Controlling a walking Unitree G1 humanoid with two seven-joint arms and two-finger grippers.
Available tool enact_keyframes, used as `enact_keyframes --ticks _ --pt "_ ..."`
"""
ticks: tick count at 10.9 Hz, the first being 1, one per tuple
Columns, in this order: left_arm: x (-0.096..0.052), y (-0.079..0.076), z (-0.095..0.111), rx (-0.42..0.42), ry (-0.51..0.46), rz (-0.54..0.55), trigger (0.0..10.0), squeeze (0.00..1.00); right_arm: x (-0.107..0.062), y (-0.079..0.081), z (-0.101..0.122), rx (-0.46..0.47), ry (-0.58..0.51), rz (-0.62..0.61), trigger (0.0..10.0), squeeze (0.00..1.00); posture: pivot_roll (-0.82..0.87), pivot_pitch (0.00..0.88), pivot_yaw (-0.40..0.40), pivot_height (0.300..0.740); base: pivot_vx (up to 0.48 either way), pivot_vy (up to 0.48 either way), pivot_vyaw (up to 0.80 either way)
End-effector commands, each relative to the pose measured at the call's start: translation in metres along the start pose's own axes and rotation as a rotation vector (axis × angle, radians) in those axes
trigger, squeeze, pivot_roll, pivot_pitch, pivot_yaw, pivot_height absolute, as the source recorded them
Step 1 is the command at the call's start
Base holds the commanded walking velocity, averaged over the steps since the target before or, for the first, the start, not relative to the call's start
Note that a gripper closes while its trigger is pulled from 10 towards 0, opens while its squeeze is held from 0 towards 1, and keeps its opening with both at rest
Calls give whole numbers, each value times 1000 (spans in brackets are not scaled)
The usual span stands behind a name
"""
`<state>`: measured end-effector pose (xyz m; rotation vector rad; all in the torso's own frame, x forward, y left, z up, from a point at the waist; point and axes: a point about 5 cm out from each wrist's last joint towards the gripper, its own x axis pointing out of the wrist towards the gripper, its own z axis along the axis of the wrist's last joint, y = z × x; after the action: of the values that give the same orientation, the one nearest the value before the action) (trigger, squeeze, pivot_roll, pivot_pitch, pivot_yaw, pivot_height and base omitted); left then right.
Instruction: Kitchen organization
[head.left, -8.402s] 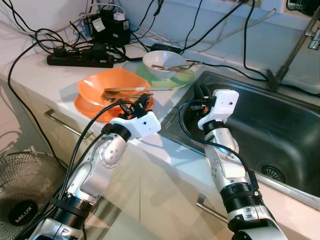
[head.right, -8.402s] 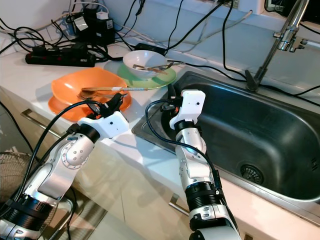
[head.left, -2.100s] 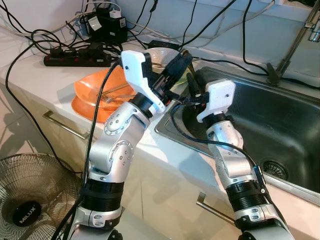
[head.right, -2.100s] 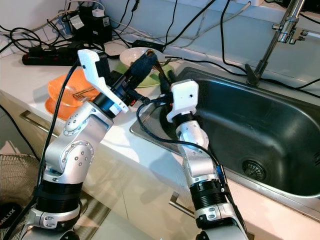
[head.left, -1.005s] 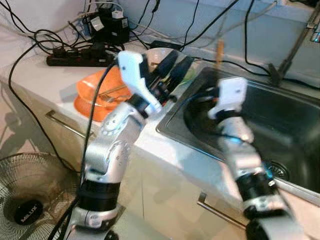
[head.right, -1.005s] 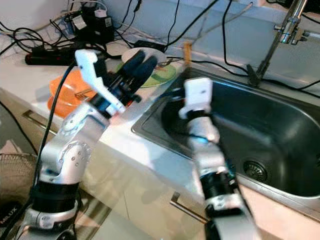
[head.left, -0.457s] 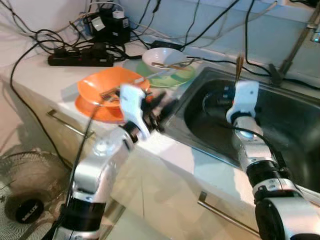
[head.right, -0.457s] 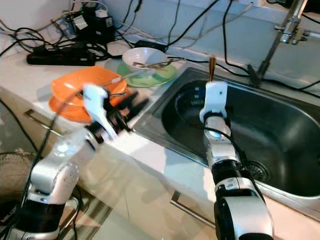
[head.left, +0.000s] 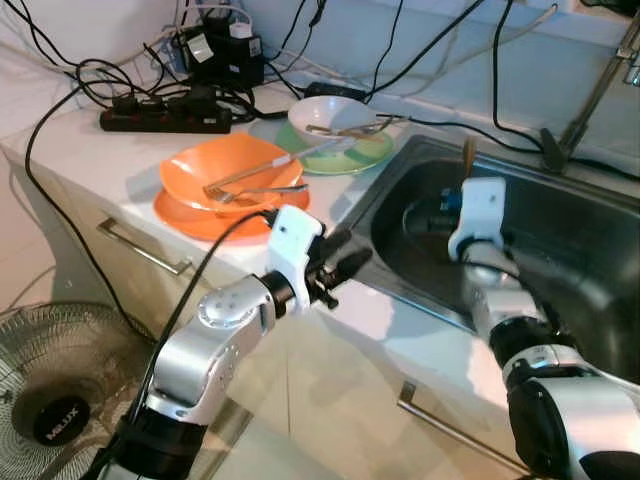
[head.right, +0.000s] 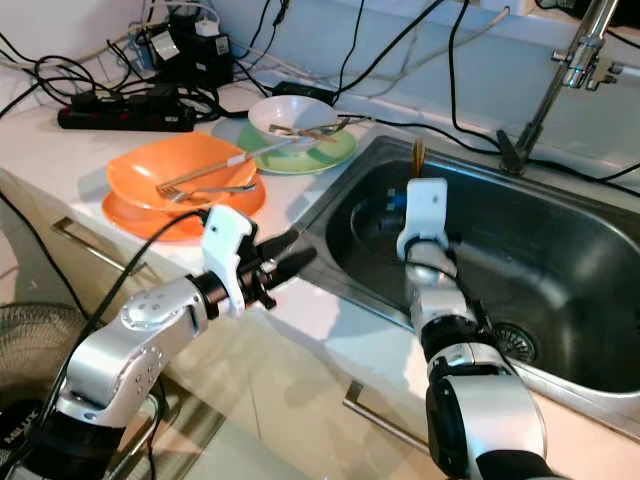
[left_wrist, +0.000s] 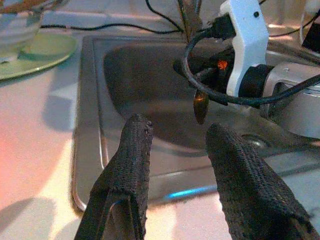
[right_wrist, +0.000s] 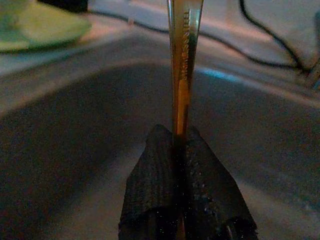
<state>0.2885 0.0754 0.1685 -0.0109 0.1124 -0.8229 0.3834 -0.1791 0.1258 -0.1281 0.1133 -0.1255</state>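
Pinching one slim golden metal spoon (right_wrist: 184, 60) between the pressed-together black fingers (right_wrist: 155, 192) of the right gripper (right_wrist: 181, 150), handle standing upright, stamped lettering running along it (too blurred to read). Hanging inside the stainless steel sink basin (head.right: 560, 270), bowl end of the spoon pointing down in the left wrist view, apart from the basin floor. Hovering over the front edge of the counter just beside the sink rim, the left gripper (left_wrist: 175, 145), its two fingers (left_wrist: 132, 160) spread apart, gripping nothing. Resting on the pale countertop (head.left: 90, 150): two stacked orange plates (head.left: 215, 185) carrying two pieces of silver cutlery (head.left: 250, 180), and further back one white bowl (head.left: 335, 115) sitting on one green plate (head.left: 370, 155), more cutlery lying across the bowl. Lying behind, one black power strip (head.left: 165, 120) among many black cables. Standing at the sink's far corner, one chrome tap (head.right: 565, 65). Sitting on the floor below, one round wire fan (head.left: 45, 400) reading "MILUX" on its hub.
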Motion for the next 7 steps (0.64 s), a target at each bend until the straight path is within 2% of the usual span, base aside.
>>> enact_keyframes --ticks 1,7 --pt "0 -4 0 17 16 -18 10000 0 2 3 2 -15 18 11 10000 0 235 9 -50 740 0 0 0" --pt "0 -6 -6 21 69 -28 10000 0 -5 17 -22 -26 115 68 10000 8 242 9 -55 740 0 0 0"
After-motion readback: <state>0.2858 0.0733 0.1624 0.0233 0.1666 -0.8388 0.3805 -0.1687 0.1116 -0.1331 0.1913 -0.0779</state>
